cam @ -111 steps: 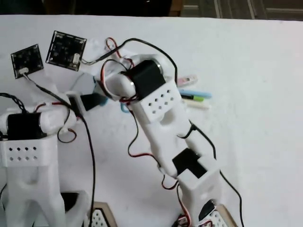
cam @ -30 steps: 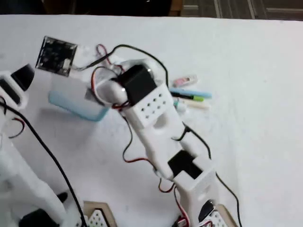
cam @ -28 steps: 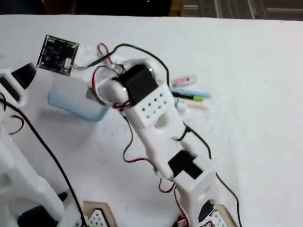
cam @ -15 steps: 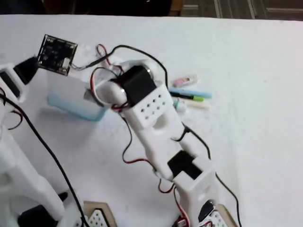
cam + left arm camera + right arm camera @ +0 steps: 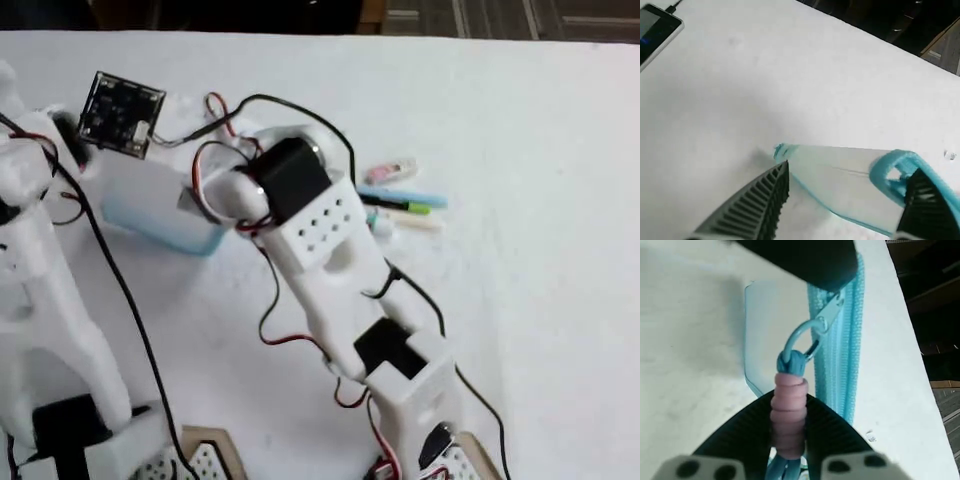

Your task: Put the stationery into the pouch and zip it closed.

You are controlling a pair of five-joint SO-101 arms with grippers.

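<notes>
The right arm comes up from the near edge of the tabletop (image 5: 520,150) toward the left. The right claw (image 5: 790,402) is pinched tight on the pink zip cord (image 5: 789,415), which is tied through the ring on the zipper tab (image 5: 827,315). The light blue pouch (image 5: 165,215) is held up at a tilt at mid-left. The left claw (image 5: 847,180) is spread wide, one finger on each side of the pouch's end and holding nothing. The pens (image 5: 405,207) lie loose on the tabletop right of the pouch, with a small pinkish thing (image 5: 390,172) just beyond them. A phone (image 5: 655,30) lies farther off.
</notes>
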